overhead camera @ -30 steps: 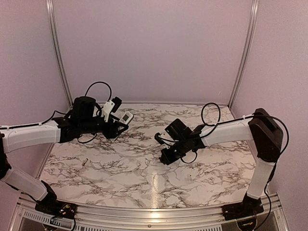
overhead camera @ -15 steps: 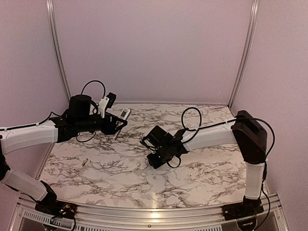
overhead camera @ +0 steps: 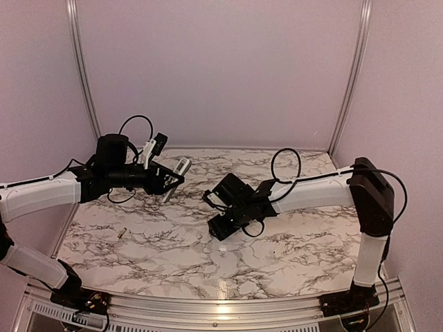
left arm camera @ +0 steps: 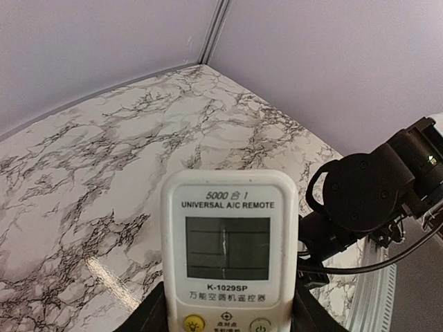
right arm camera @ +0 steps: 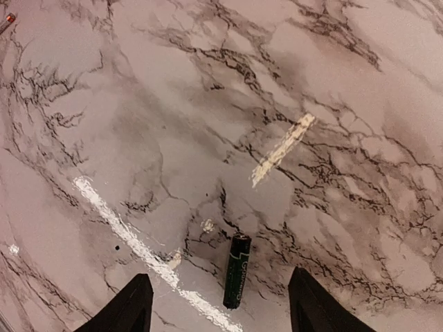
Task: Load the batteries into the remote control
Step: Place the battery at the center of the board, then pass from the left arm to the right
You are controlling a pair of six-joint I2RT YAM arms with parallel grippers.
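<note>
My left gripper (left arm camera: 228, 317) is shut on the remote control (left arm camera: 229, 249), a white "Universal A/C Remote" held off the table with its grey display facing the wrist camera. From above, the remote control (overhead camera: 182, 166) sticks out of the left gripper (overhead camera: 168, 182) at the back left. My right gripper (right arm camera: 220, 275) stands open, pointing down over a dark green battery (right arm camera: 237, 271) that lies free on the marble between the fingers (right arm camera: 135, 304). In the top view the right gripper (overhead camera: 220, 232) hangs over the table's middle. A second battery (overhead camera: 122, 232) lies at the left.
The marble-patterned table (overhead camera: 291, 242) is bounded by purple walls and a metal rail along the front (overhead camera: 242, 148). A pale streak (right arm camera: 282, 149) of reflected light shows on the surface beyond the dark battery. Black cables loop from both wrists.
The right arm has swung left toward the table's middle and its jaws have gone from shut to open. The left arm tilted the remote slightly and stayed in place.
</note>
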